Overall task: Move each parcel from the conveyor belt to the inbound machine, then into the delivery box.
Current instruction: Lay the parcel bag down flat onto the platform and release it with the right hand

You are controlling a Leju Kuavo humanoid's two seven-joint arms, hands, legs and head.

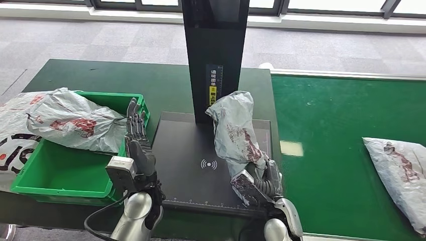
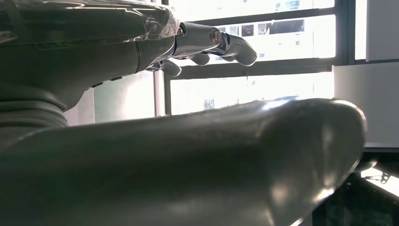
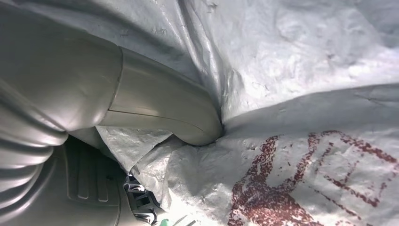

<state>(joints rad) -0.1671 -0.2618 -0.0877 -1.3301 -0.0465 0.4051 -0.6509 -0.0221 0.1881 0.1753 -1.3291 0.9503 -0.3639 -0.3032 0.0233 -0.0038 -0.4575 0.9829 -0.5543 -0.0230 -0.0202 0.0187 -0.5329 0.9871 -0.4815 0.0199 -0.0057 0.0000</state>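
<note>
Right hand [image 1: 258, 183]: grips the near end of a grey parcel [image 1: 236, 133]; in the right wrist view the thick thumb [image 3: 160, 110] presses into the crinkled grey plastic with red print [image 3: 301, 188].
Held parcel: is held out roughly level over the black scanner platform [image 1: 191, 170], its far end in front of the black post [image 1: 215, 50] that carries a yellow label.
Left hand [image 1: 136, 140]: holds nothing, fingers stretched out and apart, raised between the green box [image 1: 65, 175] and the scanner platform; the left wrist view shows the fingers [image 2: 226, 44] extended against bright windows.
Green box: sits to the left of the scanner on the dark table; another grey parcel [image 1: 70, 120] lies across its rim.
Belt [image 1: 341, 140]: green, to the right of the scanner; one more grey parcel [image 1: 402, 173] lies at its right side, well apart from the hands.
</note>
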